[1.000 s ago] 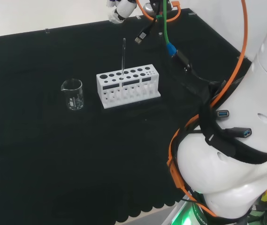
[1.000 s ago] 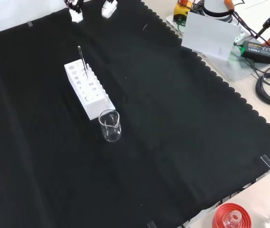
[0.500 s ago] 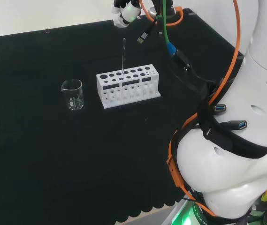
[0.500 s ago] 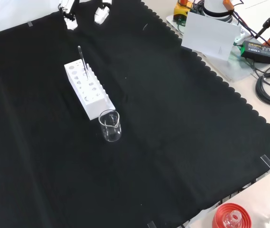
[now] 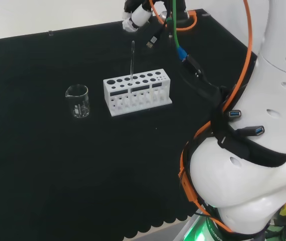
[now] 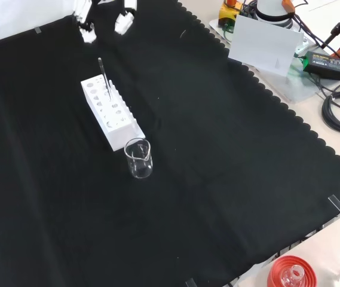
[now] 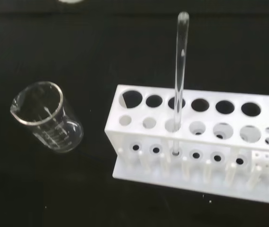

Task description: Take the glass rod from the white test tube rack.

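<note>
Count taken from my remote station. On the black cloth (image 6: 229,179) I found one white rack (image 5: 136,91), one glass rod (image 5: 132,60) and one glass beaker (image 5: 77,101). That made three pieces of ware in all on the cloth.

The rack showed two rows of large round holes along its top in the wrist view; I could not count them fully, since the rack ran past the picture's edge. One cluster of small holes sat at one end.

Off the cloth, in the front view, I logged one red ribbed ring stand (image 6: 290,272) at the lower edge and one white card (image 6: 264,45) near the upper right.

One hand (image 6: 123,18) was logged above the cloth.
</note>
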You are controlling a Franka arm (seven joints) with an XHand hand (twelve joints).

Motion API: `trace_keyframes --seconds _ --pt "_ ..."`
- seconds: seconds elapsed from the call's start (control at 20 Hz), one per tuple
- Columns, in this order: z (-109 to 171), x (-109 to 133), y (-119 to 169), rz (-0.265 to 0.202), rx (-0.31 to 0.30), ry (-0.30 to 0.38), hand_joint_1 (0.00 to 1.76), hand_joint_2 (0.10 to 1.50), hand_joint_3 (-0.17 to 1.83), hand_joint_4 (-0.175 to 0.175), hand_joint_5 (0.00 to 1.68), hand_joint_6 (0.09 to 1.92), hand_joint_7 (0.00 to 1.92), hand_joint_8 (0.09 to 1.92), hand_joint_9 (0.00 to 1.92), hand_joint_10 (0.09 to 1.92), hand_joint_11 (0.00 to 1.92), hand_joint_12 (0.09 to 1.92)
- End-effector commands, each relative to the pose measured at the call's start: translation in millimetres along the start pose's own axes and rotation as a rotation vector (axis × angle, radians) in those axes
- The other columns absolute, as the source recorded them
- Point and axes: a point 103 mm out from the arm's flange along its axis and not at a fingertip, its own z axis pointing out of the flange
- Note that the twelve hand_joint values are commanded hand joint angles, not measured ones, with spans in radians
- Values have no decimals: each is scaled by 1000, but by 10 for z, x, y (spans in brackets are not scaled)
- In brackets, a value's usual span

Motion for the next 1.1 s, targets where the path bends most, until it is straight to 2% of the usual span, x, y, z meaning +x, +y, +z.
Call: trace_keyframes --seconds 0.05,0.4,0.85,1.1 --pt "148 -36 140 -13 36 10 698 799 605 -58 457 648 516 805 701 836 688 1308" --pt "262 -108 226 -23 60 20 683 807 595 -55 456 656 520 804 708 832 697 1309" --pt "368 -205 351 -57 88 29 678 812 585 -47 494 681 528 803 736 830 720 1306" --pt "439 -244 401 -54 105 30 670 810 579 -40 513 695 531 801 742 824 726 1302"
